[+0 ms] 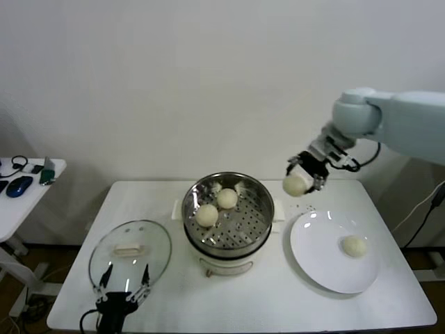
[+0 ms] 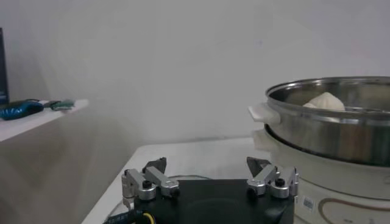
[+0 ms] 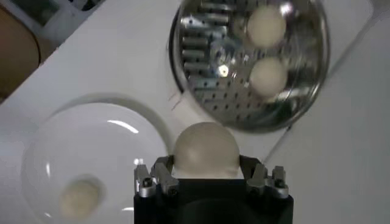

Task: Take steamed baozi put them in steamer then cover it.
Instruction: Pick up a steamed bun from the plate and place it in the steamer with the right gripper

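Observation:
My right gripper [image 1: 300,182] is shut on a cream-white baozi [image 1: 295,184] and holds it in the air between the steamer [image 1: 227,212] and the white plate [image 1: 320,261]. In the right wrist view the baozi [image 3: 206,149] sits between the fingers, above the gap between plate and steamer. Two baozi [image 1: 206,214] [image 1: 227,198] lie in the steel basket on the white cooker base. One baozi [image 1: 354,245] lies on the plate. The glass cover [image 1: 130,254] lies flat on the table, left of the steamer. My left gripper [image 1: 124,291] is open and empty over the cover's near edge.
A side table [image 1: 28,191] at the far left holds a blue mouse and small items. The white table's front edge [image 1: 229,328] runs close behind the left gripper. The steamer's side [image 2: 332,131] fills one side of the left wrist view.

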{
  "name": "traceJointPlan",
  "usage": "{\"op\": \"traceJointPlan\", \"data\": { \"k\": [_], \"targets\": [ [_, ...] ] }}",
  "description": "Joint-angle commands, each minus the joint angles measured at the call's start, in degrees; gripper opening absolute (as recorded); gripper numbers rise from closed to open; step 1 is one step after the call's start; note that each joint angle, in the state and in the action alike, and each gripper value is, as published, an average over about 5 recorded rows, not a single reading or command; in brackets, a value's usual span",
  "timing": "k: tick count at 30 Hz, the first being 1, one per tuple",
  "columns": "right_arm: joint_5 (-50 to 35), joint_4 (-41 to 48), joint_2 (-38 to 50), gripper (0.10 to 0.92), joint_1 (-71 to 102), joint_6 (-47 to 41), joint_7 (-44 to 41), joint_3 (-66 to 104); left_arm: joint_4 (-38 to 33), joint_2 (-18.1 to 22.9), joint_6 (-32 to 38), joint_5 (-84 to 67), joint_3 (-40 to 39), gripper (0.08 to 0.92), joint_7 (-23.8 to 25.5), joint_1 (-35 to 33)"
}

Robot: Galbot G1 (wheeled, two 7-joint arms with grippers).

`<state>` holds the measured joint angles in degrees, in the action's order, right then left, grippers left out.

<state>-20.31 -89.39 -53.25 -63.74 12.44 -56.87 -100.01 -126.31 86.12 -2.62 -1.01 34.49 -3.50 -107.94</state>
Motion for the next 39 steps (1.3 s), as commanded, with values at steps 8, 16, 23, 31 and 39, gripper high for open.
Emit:
{"op": "traceJointPlan", "data": {
  "k": [8,16,23,31,39],
  "targets": [
    [20.7,-7.2,-17.5,0.710,13.5,8.2,4.6,7.5,0.2,-0.1,0.1,-0.9,1.0,0.823,-0.1,-0.2],
    [26.6,-4.4,-16.3,0.710,20.3,6.0,7.5,5.4,0.1,-0.1,0.2,-1.1,1.3,0.823,-0.1,-0.4],
    [28.1,-2.7,-16.2,0.709,23.0,4.0,9.9,5.7,-0.1,0.0,0.2,-1.0,1.2,0.823,-0.2,-0.6],
    [28.5,-1.4,-16.8,0.712,24.1,3.0,10.6,6.5,-0.4,0.3,0.4,-0.7,0.9,0.823,-0.3,-0.8],
    [28.4,-0.9,-16.6,0.711,23.9,3.3,9.8,6.1,-0.6,0.4,0.6,-0.7,0.8,0.823,-0.3,-1.1]
  ]
}}
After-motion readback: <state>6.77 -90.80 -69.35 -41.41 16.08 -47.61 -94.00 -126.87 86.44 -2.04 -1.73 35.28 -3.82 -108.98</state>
